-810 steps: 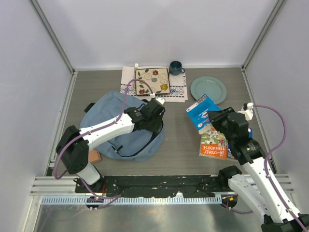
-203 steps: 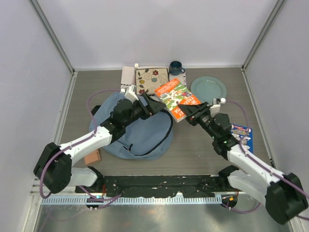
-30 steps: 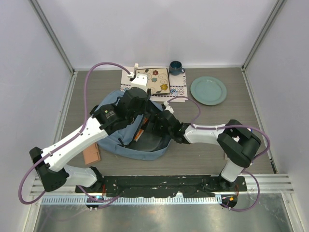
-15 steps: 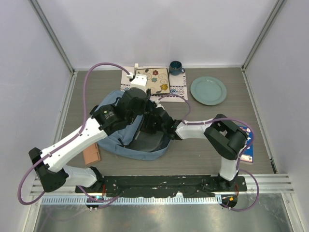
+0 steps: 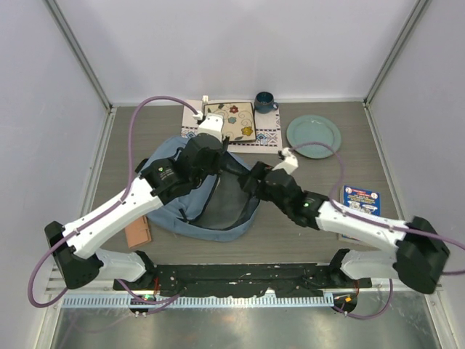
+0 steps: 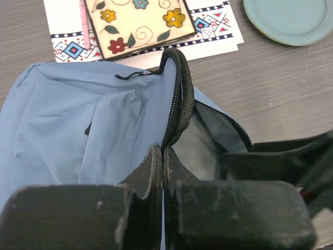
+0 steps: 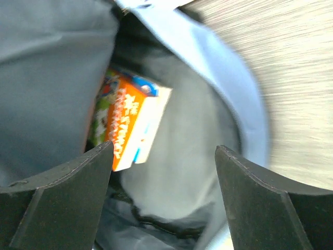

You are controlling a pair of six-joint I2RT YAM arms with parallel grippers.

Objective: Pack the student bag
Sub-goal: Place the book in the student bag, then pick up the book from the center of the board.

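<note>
Fabric at the mouth of the student bag (image 5: 178,214), centre-left in the top view, is pinched by the clamped left gripper (image 6: 163,156). The right gripper (image 7: 164,166) is spread wide, empty, above an orange book (image 7: 127,133) inside.

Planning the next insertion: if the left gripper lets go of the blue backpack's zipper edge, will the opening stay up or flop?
Likely flops: the student bag is soft, creased fabric, its mouth raised where the left gripper pinches the zipper edge. With the orange book inside, a push would probably bunch it rather than slide it.
</note>
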